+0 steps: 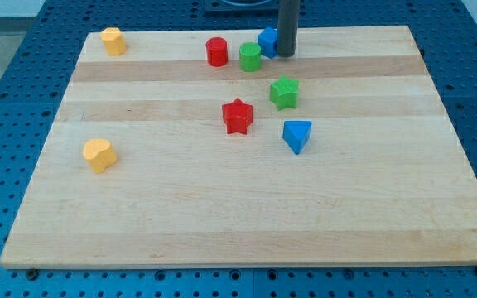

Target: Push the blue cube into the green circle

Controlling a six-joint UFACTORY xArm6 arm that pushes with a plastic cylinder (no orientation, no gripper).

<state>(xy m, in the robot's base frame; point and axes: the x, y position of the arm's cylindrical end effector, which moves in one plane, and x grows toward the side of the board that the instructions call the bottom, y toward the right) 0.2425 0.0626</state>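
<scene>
The blue cube point(267, 41) sits near the top middle of the wooden board point(247, 207), partly hidden by my rod. My tip point(285, 55) rests right against the cube's right side. The green circle, a short green cylinder point(250, 57), stands just below and left of the blue cube, touching or nearly touching it.
A red cylinder point(216, 51) stands left of the green cylinder. A green star-like block point(285, 92), a red star point(238, 116) and a blue triangular block point(296, 136) lie in the middle. Yellow blocks sit at the top left point(113, 40) and the left point(99, 155).
</scene>
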